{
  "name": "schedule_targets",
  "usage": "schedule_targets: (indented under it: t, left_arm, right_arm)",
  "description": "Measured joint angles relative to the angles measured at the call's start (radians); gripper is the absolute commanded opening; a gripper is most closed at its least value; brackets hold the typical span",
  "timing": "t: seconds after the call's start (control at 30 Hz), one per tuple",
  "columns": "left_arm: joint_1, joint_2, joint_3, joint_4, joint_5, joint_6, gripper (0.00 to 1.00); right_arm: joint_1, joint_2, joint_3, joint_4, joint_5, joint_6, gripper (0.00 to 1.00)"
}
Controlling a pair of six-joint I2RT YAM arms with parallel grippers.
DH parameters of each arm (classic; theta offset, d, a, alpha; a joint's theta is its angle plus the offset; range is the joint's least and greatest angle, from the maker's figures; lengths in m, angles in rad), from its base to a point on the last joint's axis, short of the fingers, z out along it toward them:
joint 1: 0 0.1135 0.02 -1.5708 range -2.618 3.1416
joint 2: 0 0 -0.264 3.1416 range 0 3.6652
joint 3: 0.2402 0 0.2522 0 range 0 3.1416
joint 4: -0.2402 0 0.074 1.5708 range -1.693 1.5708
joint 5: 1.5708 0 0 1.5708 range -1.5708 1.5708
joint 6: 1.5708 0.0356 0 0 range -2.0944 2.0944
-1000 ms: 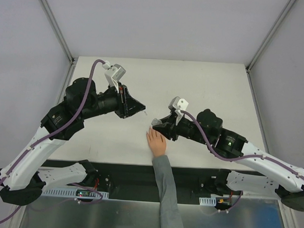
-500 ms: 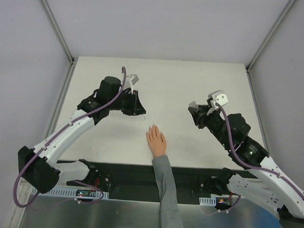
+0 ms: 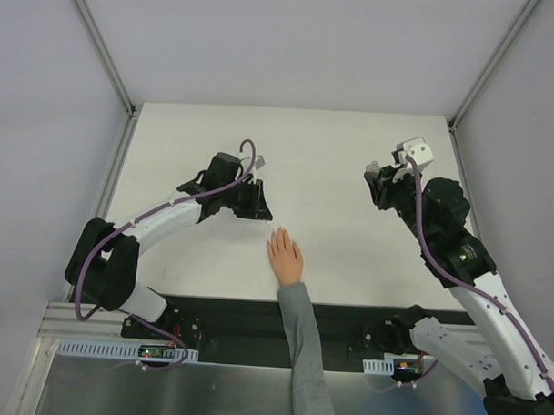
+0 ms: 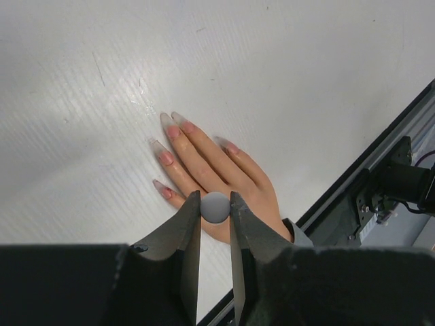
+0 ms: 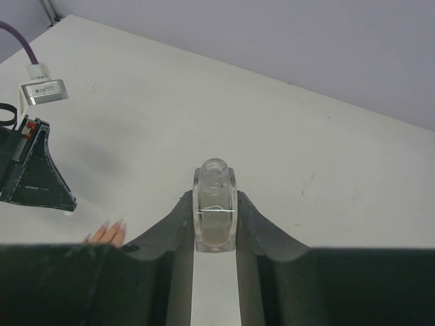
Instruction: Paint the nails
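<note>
A pale peach-pink hand [image 3: 284, 258] with a grey sleeve [image 3: 300, 336] lies flat near the table's front edge. In the left wrist view its long nails [image 4: 167, 131] are pink at the base with clear tips. My left gripper [image 3: 262, 212] hovers just behind the fingertips. In its wrist view it [image 4: 215, 201] is shut on a round grey brush cap [image 4: 215, 208] above the back of the hand [image 4: 231, 176]; the brush below is hidden. My right gripper [image 3: 378, 181] is at the back right. It [image 5: 215, 201] is shut on a small clear uncapped bottle [image 5: 215, 210].
The white table [image 3: 352, 137] is walled by grey panels with metal rails at both sides. A black strip with the arm bases [image 3: 218, 319] runs along the near edge. The left gripper's black body [image 5: 30, 170] shows in the right wrist view.
My left gripper has swung down and right to the hand's fingertips. My right gripper has pulled away from the hand to the back right, carrying the bottle.
</note>
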Motion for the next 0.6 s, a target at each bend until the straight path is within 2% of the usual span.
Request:
schedule_targets:
  t: [0.2, 0.6]
  left_arm:
    - [0.000, 0.045, -0.034, 0.075, -0.004, -0.045, 0.00]
    - [0.000, 0.080, -0.072, 0.106, -0.058, -0.066, 0.00]
  right_arm:
    - [0.000, 0.026, 0.003, -0.007, -0.017, -0.022, 0.00]
    - [0.000, 0.029, 0.003, -0.010, -0.019, -0.030, 0.00]
